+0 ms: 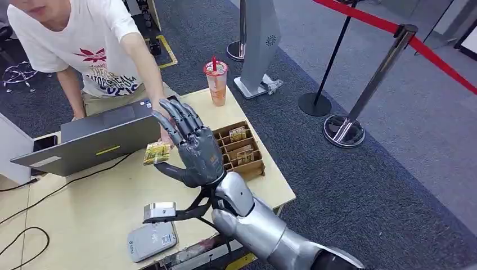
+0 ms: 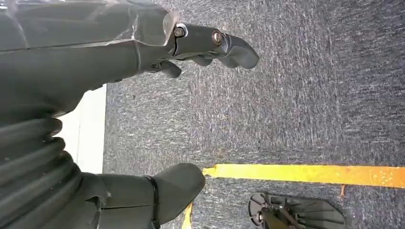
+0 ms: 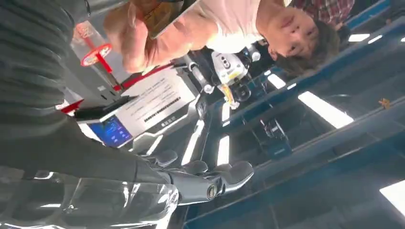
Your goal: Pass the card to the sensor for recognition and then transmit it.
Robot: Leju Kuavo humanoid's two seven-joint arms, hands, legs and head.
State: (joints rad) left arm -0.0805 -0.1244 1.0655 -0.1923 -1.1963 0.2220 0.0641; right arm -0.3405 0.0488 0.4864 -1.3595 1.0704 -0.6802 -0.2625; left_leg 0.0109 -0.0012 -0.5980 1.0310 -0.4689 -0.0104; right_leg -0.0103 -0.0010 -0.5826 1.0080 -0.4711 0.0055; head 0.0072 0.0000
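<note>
A pale wooden worktop [image 1: 101, 208] is carrying everything here. A grey laptop [image 1: 90, 138] is sitting open toward its far left side, with a dark phone [image 1: 45, 142] lying just beside it at the left. A drink cup [image 1: 216, 82] with a red straw is standing at the far corner. A wooden compartment tray [image 1: 241, 151] is resting near the right edge. A grey card reader [image 1: 151, 241] is lying by the near edge, and black cables [image 1: 34, 197] are trailing across the left part.

Head view: bright, even indoor light, soft faint shadows on surface [image 1: 84, 214], mild glare on silver arm. Left wrist view: dimmer, hand [image 2: 95, 52] close and soft, carpet sharper. Right wrist view: ceiling light strips [image 3: 325, 109] overexposed, person's hand [image 3: 129, 33] blurred, colours bluish.
</note>
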